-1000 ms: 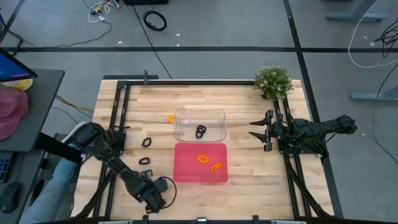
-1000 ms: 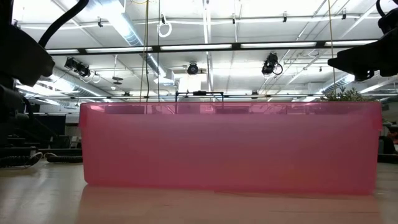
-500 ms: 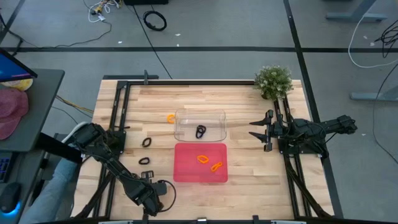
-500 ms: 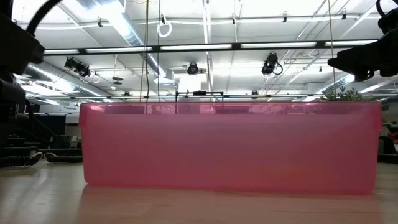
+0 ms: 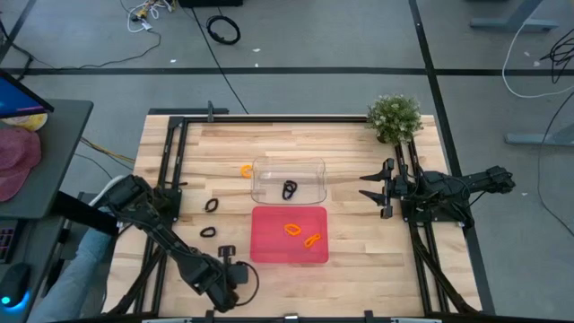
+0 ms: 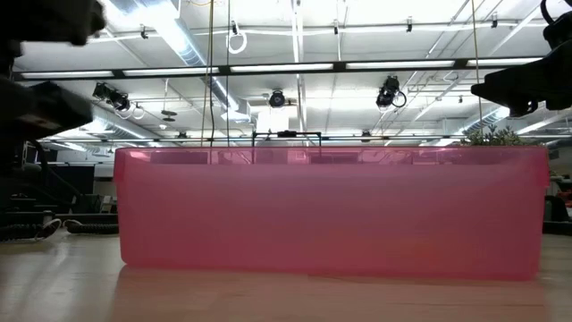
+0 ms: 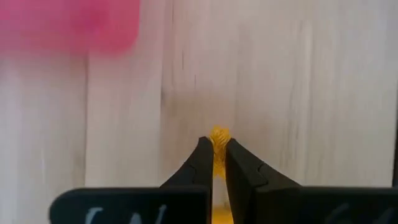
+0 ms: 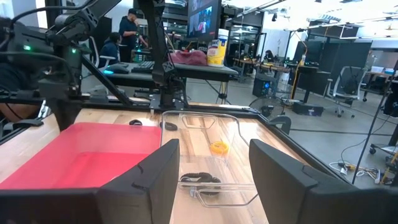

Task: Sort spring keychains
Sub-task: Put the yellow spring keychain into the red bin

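My left gripper (image 5: 228,272) is near the table's front edge, left of the red tray (image 5: 289,235), and is shut on an orange spring keychain (image 7: 217,135). Two more orange keychains (image 5: 301,234) lie in the red tray. A black keychain (image 5: 289,189) lies in the clear tray (image 5: 287,165) behind it. Another orange one (image 5: 246,170) and two black ones (image 5: 212,205) (image 5: 207,231) lie on the wood left of the trays. My right gripper (image 8: 214,168) waits open at the table's right side, pointing level toward the trays. My left gripper pinches the orange keychain between its two fingers (image 7: 202,163). One end of the coil (image 7: 218,133) sticks out just past the fingertips, and more orange shows farther back between them. The fingers slant steeply down at the wood. Whether the keychain touches the table, I cannot tell.
A potted plant (image 5: 395,117) stands at the far right corner. Black frame rails (image 5: 170,170) run along both sides of the table. In the low view the red tray's wall (image 6: 331,210) fills most of the picture. People and desks show in the room beyond.
My left gripper has risen a little near the front edge and shifted slightly toward the red tray, rolling and tipping its wrist as it went. It stays shut. My right arm has kept still.
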### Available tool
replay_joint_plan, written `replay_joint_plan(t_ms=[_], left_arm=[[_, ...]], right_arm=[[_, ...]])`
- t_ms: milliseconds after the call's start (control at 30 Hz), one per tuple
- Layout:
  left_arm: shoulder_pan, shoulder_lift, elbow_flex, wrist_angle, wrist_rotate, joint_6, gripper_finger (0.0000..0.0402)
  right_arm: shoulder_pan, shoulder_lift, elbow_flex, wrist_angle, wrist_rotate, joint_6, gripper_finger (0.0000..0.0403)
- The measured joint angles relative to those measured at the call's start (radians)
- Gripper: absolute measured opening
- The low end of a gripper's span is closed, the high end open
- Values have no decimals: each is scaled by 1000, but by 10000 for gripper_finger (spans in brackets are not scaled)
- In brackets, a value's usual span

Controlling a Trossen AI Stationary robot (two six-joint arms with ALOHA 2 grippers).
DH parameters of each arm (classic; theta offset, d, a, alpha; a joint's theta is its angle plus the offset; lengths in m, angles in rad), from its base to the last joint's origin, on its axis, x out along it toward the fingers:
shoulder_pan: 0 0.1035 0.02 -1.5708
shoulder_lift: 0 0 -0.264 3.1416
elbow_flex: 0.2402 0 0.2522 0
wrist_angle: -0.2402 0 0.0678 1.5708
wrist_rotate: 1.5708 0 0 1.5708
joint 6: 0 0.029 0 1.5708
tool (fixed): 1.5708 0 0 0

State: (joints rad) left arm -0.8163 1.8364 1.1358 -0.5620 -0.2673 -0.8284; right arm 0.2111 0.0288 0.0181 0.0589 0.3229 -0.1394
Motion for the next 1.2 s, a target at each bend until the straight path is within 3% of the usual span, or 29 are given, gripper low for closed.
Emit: replay_joint_plan(t_ms=[367, 933, 1200], left_arm=[[6, -85, 2, 118, -132, 106, 17], [37, -231, 3, 465, -159, 423, 16], [104, -292, 3, 512, -153, 483, 16]], right_arm=[[0, 0, 0, 0, 0, 0, 198], [0, 0, 0, 2, 0, 0, 198], [0, 0, 0, 0, 0, 0, 198]])
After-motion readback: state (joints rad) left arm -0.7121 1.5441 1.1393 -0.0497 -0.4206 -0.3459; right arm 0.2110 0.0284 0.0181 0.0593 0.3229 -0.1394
